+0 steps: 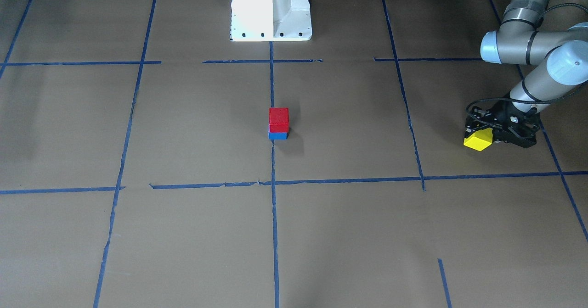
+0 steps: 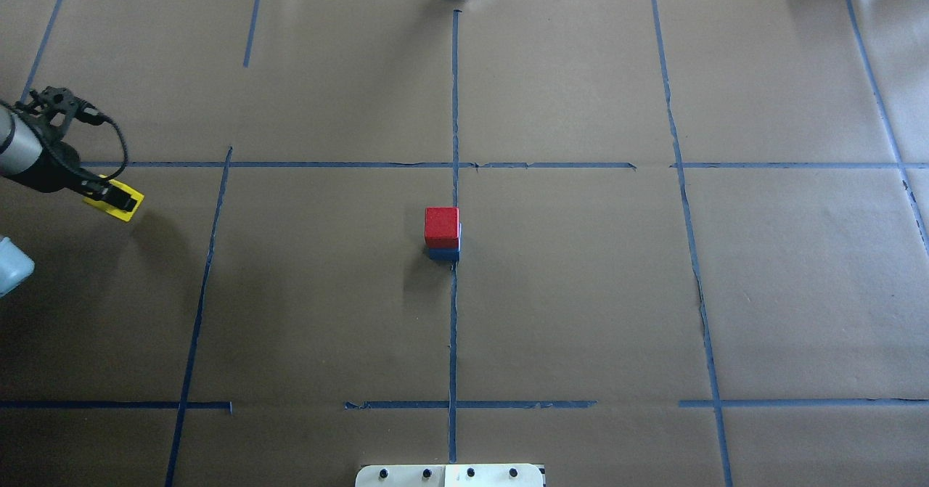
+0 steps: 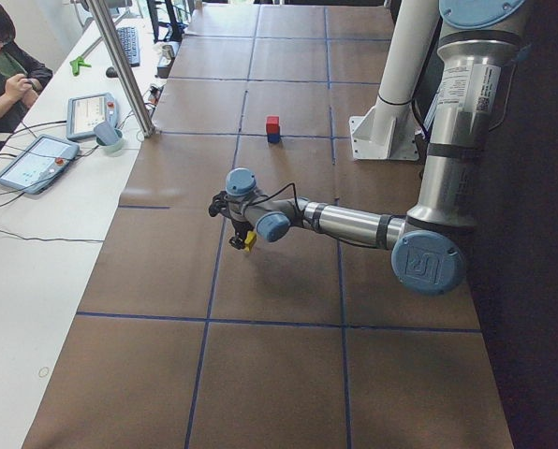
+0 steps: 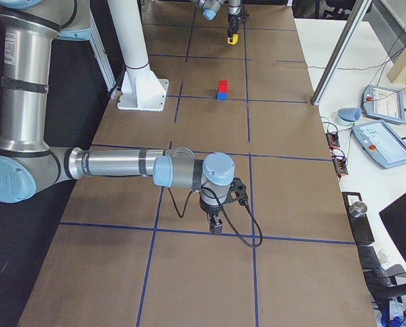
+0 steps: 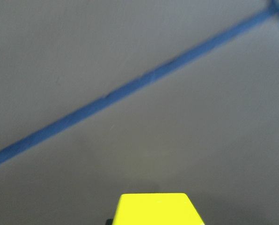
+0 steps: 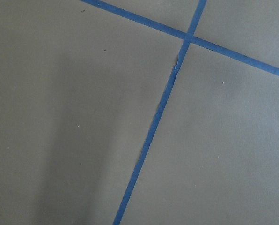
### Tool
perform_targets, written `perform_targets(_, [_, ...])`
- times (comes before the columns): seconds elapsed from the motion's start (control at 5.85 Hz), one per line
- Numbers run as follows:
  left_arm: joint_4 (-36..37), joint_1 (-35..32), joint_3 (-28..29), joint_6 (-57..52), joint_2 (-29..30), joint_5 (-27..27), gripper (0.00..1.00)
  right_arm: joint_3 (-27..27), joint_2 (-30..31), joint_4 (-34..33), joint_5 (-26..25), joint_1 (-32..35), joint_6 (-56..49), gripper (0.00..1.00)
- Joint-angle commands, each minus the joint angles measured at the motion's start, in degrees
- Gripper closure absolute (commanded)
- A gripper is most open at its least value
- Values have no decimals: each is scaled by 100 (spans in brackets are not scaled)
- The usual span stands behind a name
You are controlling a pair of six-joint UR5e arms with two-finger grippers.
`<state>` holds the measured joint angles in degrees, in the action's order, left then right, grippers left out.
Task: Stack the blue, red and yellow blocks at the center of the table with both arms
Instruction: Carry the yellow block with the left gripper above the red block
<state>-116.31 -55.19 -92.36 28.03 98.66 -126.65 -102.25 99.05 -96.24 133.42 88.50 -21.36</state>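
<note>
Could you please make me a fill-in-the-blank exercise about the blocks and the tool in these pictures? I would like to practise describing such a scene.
1. The red block rests directly on the ___.
2. The left tool grips the ___.
3. At the centre, ___ blocks are stacked so far.

Missing words: blue block; yellow block; two.

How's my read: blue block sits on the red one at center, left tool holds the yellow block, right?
Reversed: the red block sits on the blue block, per the exterior front-facing view. The left tool does hold the yellow block.
</note>
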Motion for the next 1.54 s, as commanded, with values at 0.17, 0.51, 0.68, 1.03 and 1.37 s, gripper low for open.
perform_targets(0.17, [3279,988,-1150,2331,2097,87,92,3,0,0,-9,0,0,0])
perform_targets(0.51, [3501,2076,-926,3827,3181,1007,92,3,-9,0,-9,0,0,0])
perform_targets(0.68, [3502,2126,-454,4085,3760,1123,92,-5,-9,0,-9,0,0,0])
perform_targets(1.03, [3441,2459,217,4237,4328,1588,92,-14,-9,0,-9,0,0,0])
perform_targets(1.37, [3405,2460,359,4194,4346,1599,92,-14,-17,0,-9,0,0,0])
